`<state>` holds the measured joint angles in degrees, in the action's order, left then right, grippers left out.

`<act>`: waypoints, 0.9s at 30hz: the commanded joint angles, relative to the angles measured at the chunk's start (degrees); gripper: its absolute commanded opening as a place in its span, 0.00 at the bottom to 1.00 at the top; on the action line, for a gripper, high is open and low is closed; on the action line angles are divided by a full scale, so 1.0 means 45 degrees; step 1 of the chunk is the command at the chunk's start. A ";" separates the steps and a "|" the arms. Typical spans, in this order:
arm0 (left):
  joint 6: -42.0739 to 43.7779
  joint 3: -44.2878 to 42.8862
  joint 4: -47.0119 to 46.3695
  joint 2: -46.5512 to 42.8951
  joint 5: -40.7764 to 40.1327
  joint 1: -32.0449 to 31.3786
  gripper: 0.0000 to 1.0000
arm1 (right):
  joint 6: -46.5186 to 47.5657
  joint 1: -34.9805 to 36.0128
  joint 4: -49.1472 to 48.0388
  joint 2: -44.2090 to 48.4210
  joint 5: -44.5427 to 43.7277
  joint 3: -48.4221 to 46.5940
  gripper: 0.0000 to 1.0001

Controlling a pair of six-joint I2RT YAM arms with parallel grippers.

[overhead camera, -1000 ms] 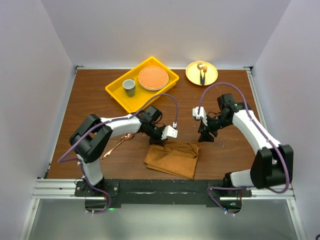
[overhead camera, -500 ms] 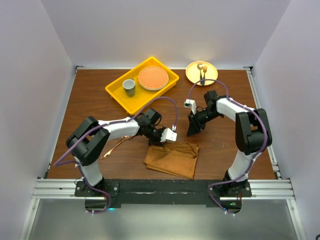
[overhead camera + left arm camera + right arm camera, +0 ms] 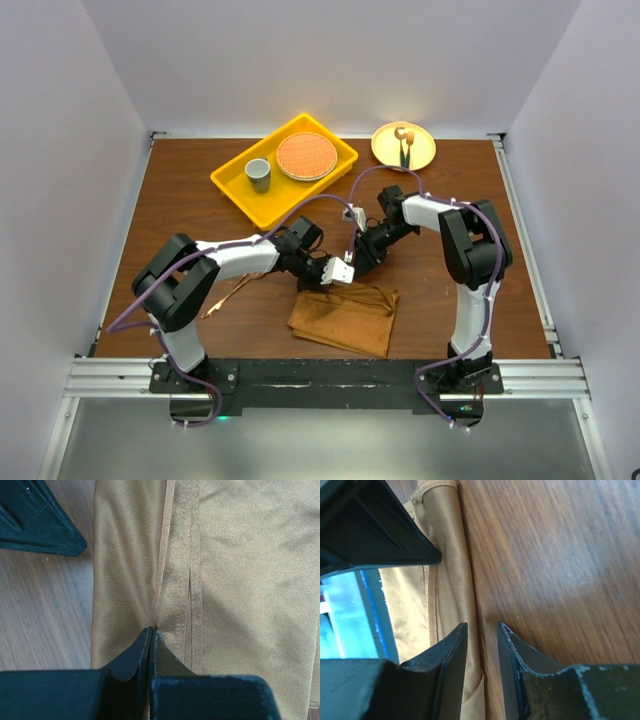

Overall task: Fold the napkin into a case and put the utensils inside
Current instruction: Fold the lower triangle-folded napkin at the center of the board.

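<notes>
Left gripper [image 3: 151, 630] clamps its jaws together on a crease at the far edge of the napkin [image 3: 345, 318]. The right gripper [image 3: 482, 627] swings in from the right side of the wooden table [image 3: 200, 210] to arrive just beside it. Its jaws, wider a moment ago, now stand narrowly apart over the cloth's hemmed border, where fabric meets bare wood, holding nothing. With both arms at the same edge, the next fold looks close. The napkin is a loosely folded rust-brown slab near the table's front edge and is not yet a narrow case. Its weave is fine and matte, with stitched hems and soft creases. The slim copper spoon [image 3: 228, 296], thin-handled and shiny, lies on the table beneath the left arm, apart from the cloth and untouched.
</notes>
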<state>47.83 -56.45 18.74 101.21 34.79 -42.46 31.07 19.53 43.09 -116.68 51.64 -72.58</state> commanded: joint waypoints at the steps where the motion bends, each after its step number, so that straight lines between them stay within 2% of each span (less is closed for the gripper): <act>1: 0.0483 0.0278 0.0581 -0.0069 -0.0562 -0.0057 0.01 | 0.0204 0.0055 0.0559 -0.0573 0.0341 -0.0415 0.35; 5: 0.0425 0.0297 0.0620 -0.0088 -0.0543 -0.0057 0.01 | 0.1002 0.0133 0.1496 -0.0964 0.0771 -0.0687 0.36; 9: 0.0405 0.0278 0.0562 -0.0050 -0.0542 -0.0057 0.01 | 0.1708 0.0191 0.2356 -0.1257 0.0830 -0.0767 0.43; 15: 0.0327 0.0239 0.0542 -0.0010 -0.0504 -0.0057 0.01 | 0.1553 0.0328 0.1949 -0.1199 0.0420 -0.0649 0.39; 18: 0.0230 0.0219 0.0581 -0.0010 -0.0562 -0.0057 0.01 | 0.1162 0.0348 0.1636 -0.1258 0.0283 -0.0941 0.23; 20: 0.0054 0.0277 0.0562 -0.0088 -0.0659 -0.0057 0.01 | 0.1084 0.0367 0.1616 -0.1297 0.0264 -0.1293 0.03; 21: -0.0004 0.0278 0.0504 -0.0146 -0.0718 -0.0057 0.01 | 0.1045 0.0348 0.1596 -0.1278 0.0089 -0.1449 0.00; 24: -0.0433 0.0356 0.0289 -0.0381 -0.1069 -0.0018 0.02 | 0.0675 0.0348 0.1130 -0.1122 -0.0359 -0.2093 0.00; 27: -0.0843 0.0084 0.0152 -0.0460 -0.1499 0.0196 0.06 | 0.0420 0.0367 0.0757 -0.1121 -0.0615 -0.2971 0.00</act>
<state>47.00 -56.34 18.48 100.60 32.49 -42.48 34.44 21.08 51.09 -122.65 52.14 -80.07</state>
